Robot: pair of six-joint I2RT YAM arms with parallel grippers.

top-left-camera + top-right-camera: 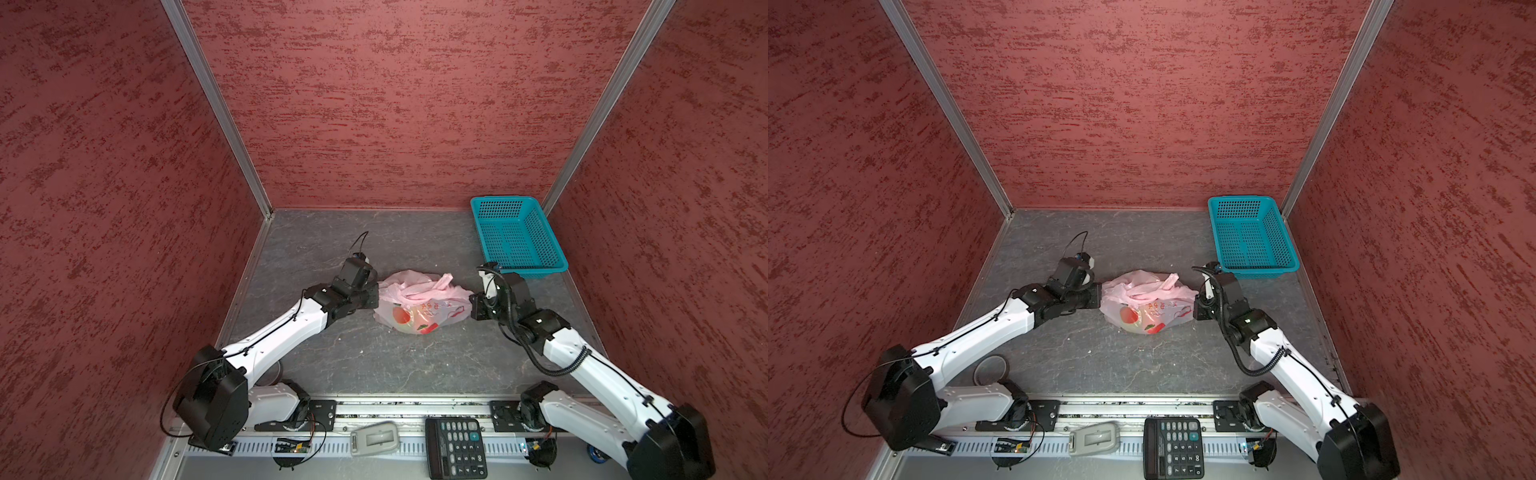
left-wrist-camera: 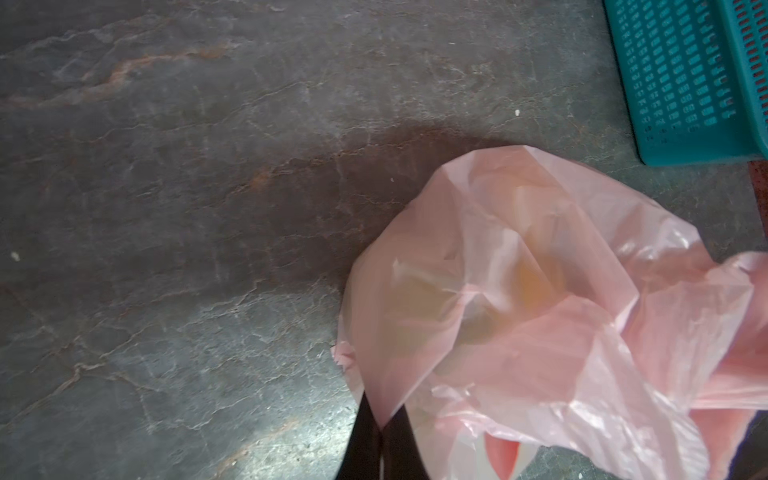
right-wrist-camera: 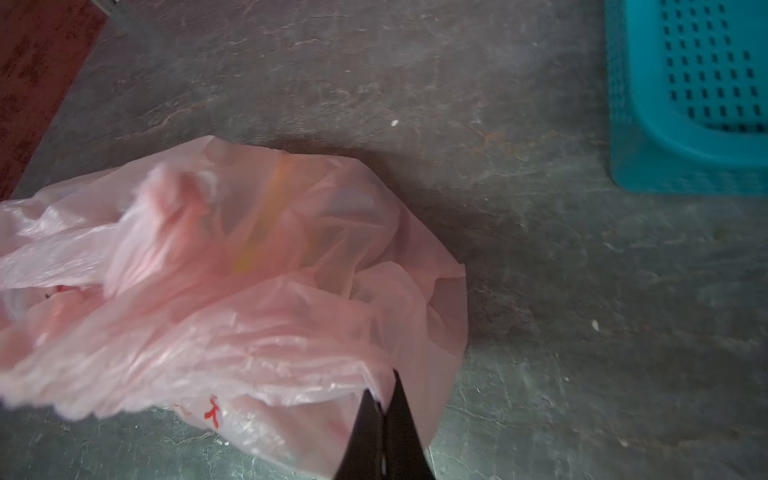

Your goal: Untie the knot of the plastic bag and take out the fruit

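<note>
Red textured walls (image 1: 374, 104) on three sides, dark grey stone-pattern table (image 1: 332, 361). The plastic bag (image 1: 419, 301) lies mid-table between the two arms. It is slumped and pale pink, with red print on the near face. Its handle strands (image 1: 415, 292) lie bunched across the top, one loose end sticking up on the basket side. Can't tell whether they're still tied. Inside the bag the fruit (image 2: 536, 286) is only a yellow-orange blur through the film in both wrist views, so count and kinds are unreadable.

Left end effector (image 1: 372, 297) is at the bag's left edge, touching it. In the left wrist view its fingers (image 2: 361, 440) are pressed together with a fold of pink film pinched between them. Right end effector (image 1: 473, 306) is at the bag's right edge. In the right wrist view its fingers (image 3: 405, 428) are closed tight, tips in the film, with a fold caught between them.

Teal perforated basket (image 1: 517, 237) sits in the far right corner of the table, just beyond the right wrist and apart from the bag. Tape roll (image 1: 991, 370) lies near-left on the table beside the left arm. Calculator (image 1: 455, 446) and a grey handheld device (image 1: 374, 438) lie on the front rail, off the table.
</note>
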